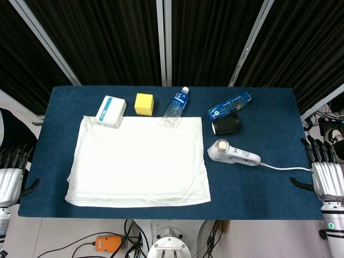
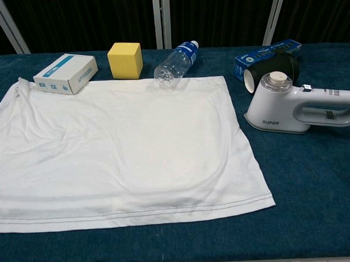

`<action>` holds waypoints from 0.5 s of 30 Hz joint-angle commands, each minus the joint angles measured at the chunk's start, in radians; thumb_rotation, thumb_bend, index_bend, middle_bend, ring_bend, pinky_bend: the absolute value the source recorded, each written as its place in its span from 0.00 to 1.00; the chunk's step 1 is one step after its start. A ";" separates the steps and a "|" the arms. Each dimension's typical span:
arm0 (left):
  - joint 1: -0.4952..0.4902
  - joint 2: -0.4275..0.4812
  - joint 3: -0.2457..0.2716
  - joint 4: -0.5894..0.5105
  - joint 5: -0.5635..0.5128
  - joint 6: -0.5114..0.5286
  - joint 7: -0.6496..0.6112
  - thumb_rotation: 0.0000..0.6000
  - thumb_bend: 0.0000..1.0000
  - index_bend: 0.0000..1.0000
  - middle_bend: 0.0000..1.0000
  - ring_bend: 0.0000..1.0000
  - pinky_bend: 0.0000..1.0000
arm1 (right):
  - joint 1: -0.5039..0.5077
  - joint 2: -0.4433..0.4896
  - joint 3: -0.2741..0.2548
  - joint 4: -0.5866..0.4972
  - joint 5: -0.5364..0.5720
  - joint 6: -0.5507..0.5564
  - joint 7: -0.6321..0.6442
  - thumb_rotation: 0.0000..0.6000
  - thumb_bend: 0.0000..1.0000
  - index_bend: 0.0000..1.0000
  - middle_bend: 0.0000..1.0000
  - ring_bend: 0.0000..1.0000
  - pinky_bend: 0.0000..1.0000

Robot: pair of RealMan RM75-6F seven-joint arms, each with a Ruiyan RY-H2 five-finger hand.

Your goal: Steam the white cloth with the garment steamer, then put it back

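Both hands sit off the desk edges in the head view, each holding nothing. The left hand point(image 1: 9, 180) hangs just beyond its own end of the blue cloth-covered desk point(image 1: 258, 188), fingers pointing away from the robot and slightly apart. The right hand point(image 1: 326, 174) mirrors it at the opposite end, fingers up and spread a little, thumb sticking out toward the desk. The chest view shows neither hand.

The white handheld garment steamer point(image 1: 232, 153) stands upright on the desk, well in from the right hand, its round head toward the cloth and its handle toward that hand; its white cord point(image 1: 285, 168) trails across the blue surface almost to the right hand. The brand SUPOR shows on its body in the chest view.

The flat white cloth point(image 1: 138, 161) is spread between the two hands, nearer the left one, with a few wrinkles and a stitched hem along its near edge.

Beyond the cloth, farther from both hands, stand a white and blue cardboard box point(image 1: 110, 111), touching the cloth's far corner, a yellow cube point(image 1: 144, 104), and a clear plastic bottle with a white cap point(image 1: 176, 107) lying down with its base on the cloth's far edge. Just beyond the steamer lie a black cup on its side point(image 1: 226, 126) and a long blue carton point(image 1: 230, 105)
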 commanded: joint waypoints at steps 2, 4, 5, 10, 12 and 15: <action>-0.003 -0.008 -0.004 0.011 0.000 -0.001 0.005 1.00 0.18 0.00 0.00 0.00 0.00 | 0.016 -0.025 0.015 -0.016 0.033 -0.019 -0.025 1.00 0.03 0.00 0.03 0.00 0.01; -0.007 -0.011 -0.004 0.014 0.001 -0.006 0.003 1.00 0.18 0.00 0.00 0.00 0.00 | 0.035 -0.035 0.025 -0.043 0.061 -0.052 -0.042 1.00 0.03 0.00 0.03 0.00 0.03; -0.009 -0.012 -0.004 0.015 0.002 -0.009 0.002 1.00 0.18 0.00 0.00 0.00 0.00 | 0.046 -0.036 0.032 -0.058 0.077 -0.071 -0.045 1.00 0.03 0.00 0.03 0.00 0.04; -0.012 -0.017 -0.002 0.021 0.014 -0.009 -0.006 1.00 0.18 0.00 0.00 0.00 0.00 | 0.126 -0.055 0.081 -0.110 0.178 -0.188 -0.045 1.00 0.05 0.00 0.10 0.02 0.11; -0.013 -0.019 0.000 0.024 0.016 -0.011 -0.009 1.00 0.18 0.00 0.00 0.00 0.00 | 0.160 -0.074 0.099 -0.120 0.237 -0.234 -0.070 1.00 0.06 0.03 0.13 0.05 0.14; -0.014 -0.022 0.003 0.028 0.019 -0.015 -0.011 1.00 0.18 0.00 0.00 0.00 0.00 | 0.203 -0.103 0.116 -0.131 0.325 -0.286 -0.114 1.00 0.07 0.11 0.15 0.10 0.16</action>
